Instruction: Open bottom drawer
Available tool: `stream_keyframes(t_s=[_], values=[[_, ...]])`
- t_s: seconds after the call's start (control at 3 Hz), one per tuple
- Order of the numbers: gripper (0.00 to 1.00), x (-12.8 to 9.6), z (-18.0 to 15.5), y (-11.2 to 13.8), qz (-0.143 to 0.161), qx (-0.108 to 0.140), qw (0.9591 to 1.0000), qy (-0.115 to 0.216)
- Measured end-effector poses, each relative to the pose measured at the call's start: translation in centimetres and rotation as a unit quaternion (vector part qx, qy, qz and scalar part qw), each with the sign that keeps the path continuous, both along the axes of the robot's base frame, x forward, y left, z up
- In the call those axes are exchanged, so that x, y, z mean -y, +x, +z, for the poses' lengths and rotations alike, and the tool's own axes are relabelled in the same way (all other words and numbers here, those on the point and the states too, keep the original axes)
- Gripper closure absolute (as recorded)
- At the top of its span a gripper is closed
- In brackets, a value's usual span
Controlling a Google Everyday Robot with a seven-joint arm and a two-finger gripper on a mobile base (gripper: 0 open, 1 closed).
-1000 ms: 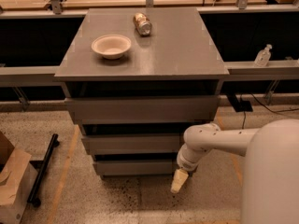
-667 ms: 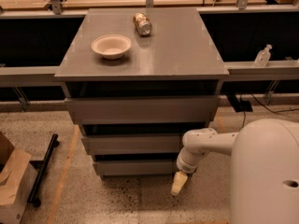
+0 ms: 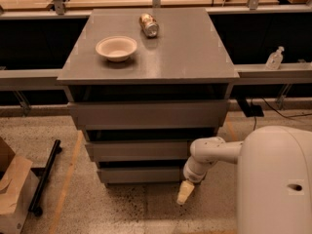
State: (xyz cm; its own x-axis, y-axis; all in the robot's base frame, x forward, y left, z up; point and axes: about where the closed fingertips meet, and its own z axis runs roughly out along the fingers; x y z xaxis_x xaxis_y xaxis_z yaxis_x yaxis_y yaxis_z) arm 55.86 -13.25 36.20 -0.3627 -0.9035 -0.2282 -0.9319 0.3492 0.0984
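Observation:
The bottom drawer is the lowest and narrowest grey front of a three-drawer cabinet, flat and handleless, with a dark gap above it. It looks pushed in. My gripper hangs from the white arm just in front of and below the drawer's right end, close to the floor. Its cream tip points down and left.
On the cabinet top stand a white bowl and a can lying on its side. A cardboard box and a black bar lie on the floor at left. A clear bottle stands on the right rail.
The arm and gripper have moved slightly down by the bottom drawer's right end. The drawers have not moved.

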Motion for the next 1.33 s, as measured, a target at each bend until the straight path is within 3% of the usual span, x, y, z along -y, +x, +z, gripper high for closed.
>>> stream_keyframes(t_s=[1.0, 1.33], values=[[0.0, -0.5, -7.6, 3.9, -0.008, 0.022, 0.9997, -0.007], [0.0, -0.4, -9.3, 5.4, -0.017, 0.029, 0.9991, 0.027]])
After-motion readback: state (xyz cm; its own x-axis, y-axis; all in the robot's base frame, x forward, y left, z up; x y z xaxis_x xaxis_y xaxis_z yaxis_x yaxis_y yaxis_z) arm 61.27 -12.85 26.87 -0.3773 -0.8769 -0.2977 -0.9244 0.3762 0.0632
